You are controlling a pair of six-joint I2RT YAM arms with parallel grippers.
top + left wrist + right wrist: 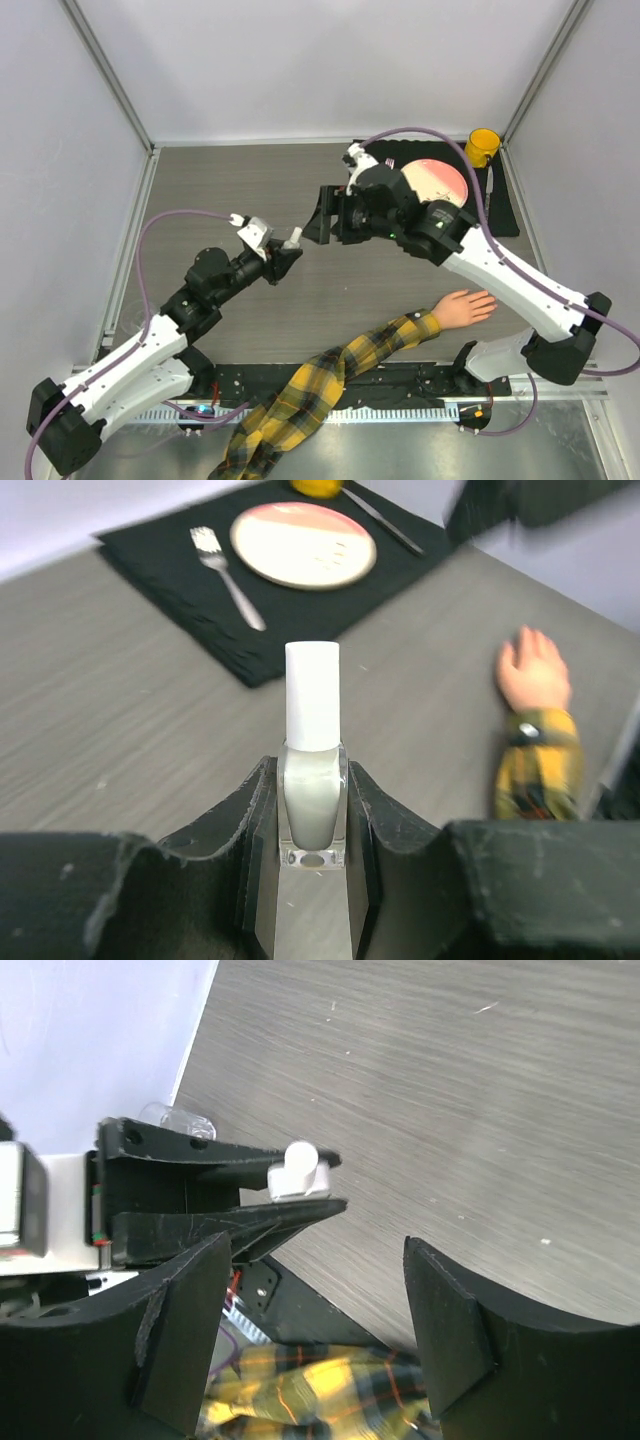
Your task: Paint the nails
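While the left gripper (288,250) clamped the small clear bottle (312,800) by its body, white cap poking out past the fingers, the right gripper (320,216) hung just beside it over mid-table, jaws spread wide and grasping nothing. At the near right the mannequin hand (465,308) lay palm down on the table (230,190), plaid sleeve (380,345) trailing left; its nails (490,301), too small to make out, pointed right, well apart from both grippers

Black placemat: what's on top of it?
A plate, fork and knife lie on the placemat, a yellow mug at its edge. From above, the right arm covers the fork and part of the plate.
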